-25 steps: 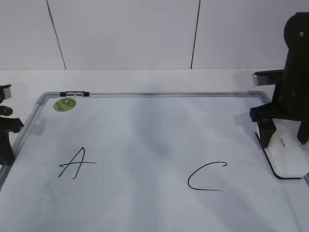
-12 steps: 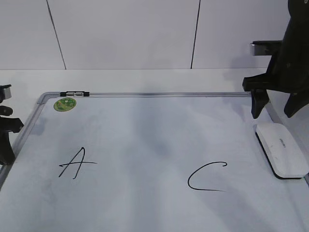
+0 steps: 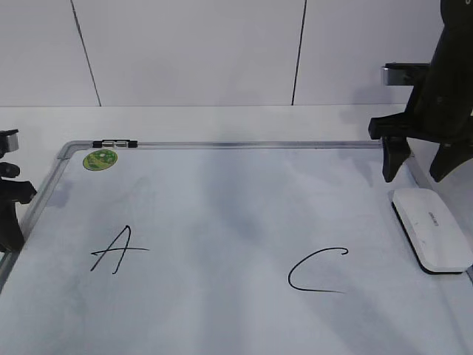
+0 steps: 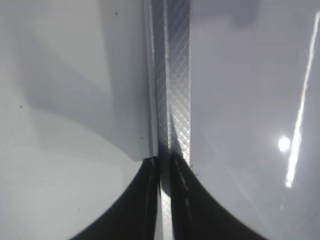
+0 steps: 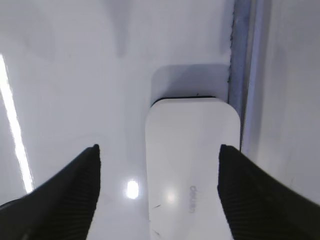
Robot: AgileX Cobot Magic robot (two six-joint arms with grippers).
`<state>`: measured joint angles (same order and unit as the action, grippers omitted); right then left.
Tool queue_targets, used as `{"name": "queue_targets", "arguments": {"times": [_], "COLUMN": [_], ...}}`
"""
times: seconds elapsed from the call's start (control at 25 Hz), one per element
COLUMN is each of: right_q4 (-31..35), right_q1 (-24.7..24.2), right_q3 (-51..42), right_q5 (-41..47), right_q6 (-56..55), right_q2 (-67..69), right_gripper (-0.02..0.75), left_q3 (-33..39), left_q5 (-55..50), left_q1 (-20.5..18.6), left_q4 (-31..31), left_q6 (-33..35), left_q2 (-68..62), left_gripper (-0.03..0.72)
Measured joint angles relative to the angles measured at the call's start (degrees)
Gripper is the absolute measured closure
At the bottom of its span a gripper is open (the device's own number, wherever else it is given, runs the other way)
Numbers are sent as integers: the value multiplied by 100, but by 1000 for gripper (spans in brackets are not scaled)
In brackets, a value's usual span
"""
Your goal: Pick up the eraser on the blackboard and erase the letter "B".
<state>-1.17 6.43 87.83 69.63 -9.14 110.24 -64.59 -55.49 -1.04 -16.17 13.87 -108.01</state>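
Observation:
The eraser (image 3: pixel 431 229) lies flat on the whiteboard (image 3: pixel 222 214) against its right frame; it also shows in the right wrist view (image 5: pixel 192 165). My right gripper (image 3: pixel 415 174) hangs open and empty just above and behind the eraser, its fingers spread wider than the eraser (image 5: pixel 159 170). No letter "B" shows; the board between the "A" (image 3: pixel 114 250) and the "C" (image 3: pixel 316 272) carries only faint grey smudges. My left gripper (image 3: pixel 9 237) is shut on the board's left frame edge (image 4: pixel 164 162).
A green round sticker (image 3: pixel 100 158) sits at the board's far left corner next to a small clip (image 3: pixel 114 142) on the top frame. White table and wall lie behind the board.
My right gripper let go of the eraser and rose away from it. The eraser now lies flat by the right frame. The left arm has not moved.

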Motion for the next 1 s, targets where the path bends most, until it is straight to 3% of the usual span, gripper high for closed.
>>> {"name": "queue_targets", "arguments": {"times": [0.32,0.56,0.72,1.0], "right_q4": [37,49,69,234], "right_q1": [0,0,0,0], "right_q3": [0,0,0,0], "right_q5": [0,13,26,60], "right_q6": [45,211,277,304], "right_q2": [-45,-411,-691,-1332], "right_gripper": [419,625,665,669], "left_q3": [0,0,0,0], "left_q5": [-42,-55,-65,-601], "left_q1": [0,0,0,0], "left_q4": [-50,-50,37,358], "left_q6": [21,-39,-50,-122], "left_q2": [0,12,301,821], "left_gripper": [496,455,452,450]}}
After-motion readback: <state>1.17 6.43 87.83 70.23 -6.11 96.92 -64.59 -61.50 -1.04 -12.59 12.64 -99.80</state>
